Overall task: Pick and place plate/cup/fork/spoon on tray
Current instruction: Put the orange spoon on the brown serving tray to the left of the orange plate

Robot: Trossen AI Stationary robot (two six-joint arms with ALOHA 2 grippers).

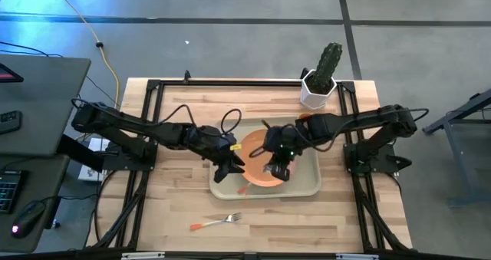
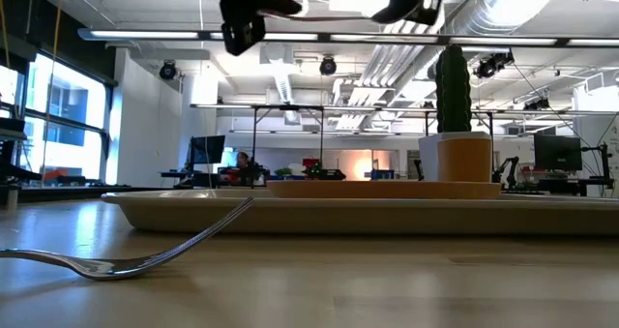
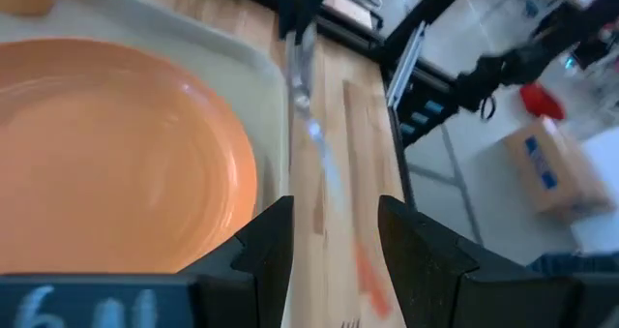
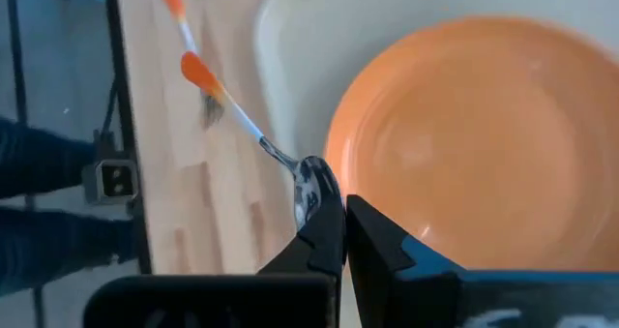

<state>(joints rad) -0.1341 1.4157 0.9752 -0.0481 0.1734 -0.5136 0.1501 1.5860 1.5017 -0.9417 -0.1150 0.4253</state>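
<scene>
The beige tray (image 1: 308, 185) lies at the table's middle with the orange plate (image 1: 253, 146) on it and the orange cup (image 2: 464, 159) at its far right corner. My right gripper (image 1: 275, 172) is above the plate's near edge, shut on the spoon (image 4: 253, 134). The spoon's orange-red handle (image 1: 244, 189) sticks out over the tray's near rim. My left gripper (image 1: 230, 170) is open above the tray's left part, beside the plate; the spoon's handle (image 3: 368, 270) shows beyond its fingers. The fork (image 1: 219, 222) lies on the table near the front edge. My right gripper pinches the spoon between its two fingers at the bowl's outer end, away from the stem. The handle (image 4: 198, 72) points away from the fingers toward the table's near left. The spoon is lifted clear of the tray and plate.
A white hexagonal pot with a cactus (image 1: 318, 90) stands at the table's far right, beyond the tray. Black frame rails run along the table's left, right and far edges. Bare wood lies between the tray and the front edge, around the fork (image 2: 116, 265).
</scene>
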